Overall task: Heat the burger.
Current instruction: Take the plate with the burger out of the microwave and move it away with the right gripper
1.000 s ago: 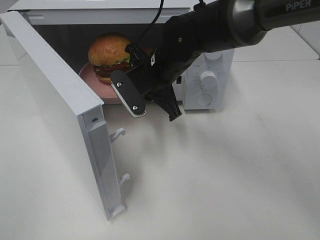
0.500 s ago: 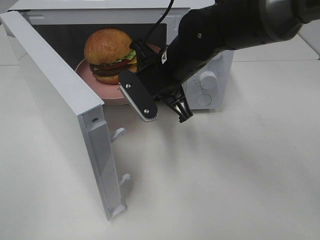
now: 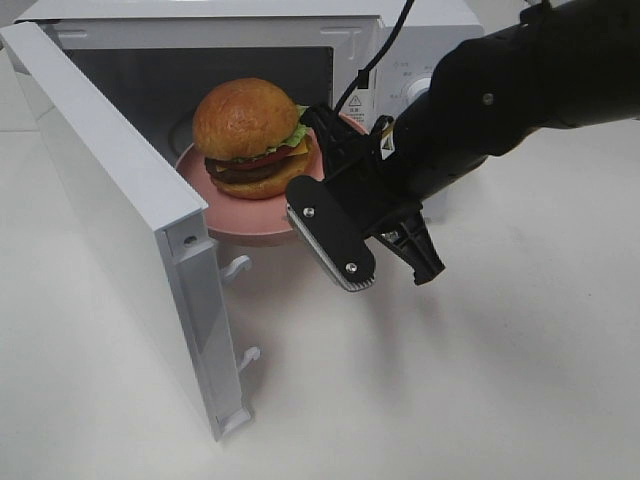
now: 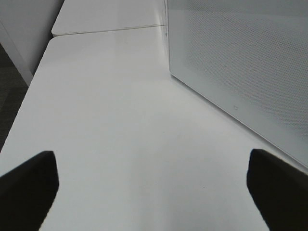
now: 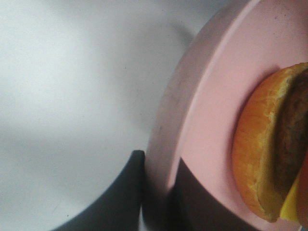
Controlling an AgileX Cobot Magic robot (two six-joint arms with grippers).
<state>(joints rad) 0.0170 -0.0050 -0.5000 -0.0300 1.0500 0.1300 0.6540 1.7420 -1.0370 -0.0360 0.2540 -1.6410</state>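
Pink plate (image 3: 250, 222) with burger (image 3: 250, 140) pulled outward | right gripper (image 5: 156, 190) jaws clamp plate rim | left gripper (image 4: 154, 185) jaws released

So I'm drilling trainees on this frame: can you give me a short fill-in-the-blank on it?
1. The burger sits on a ____ plate.
2. The microwave door is ____.
3. The right pincer is shut on the plate's ____.
4. The left pincer holds ____.

Missing words: pink; open; rim; nothing
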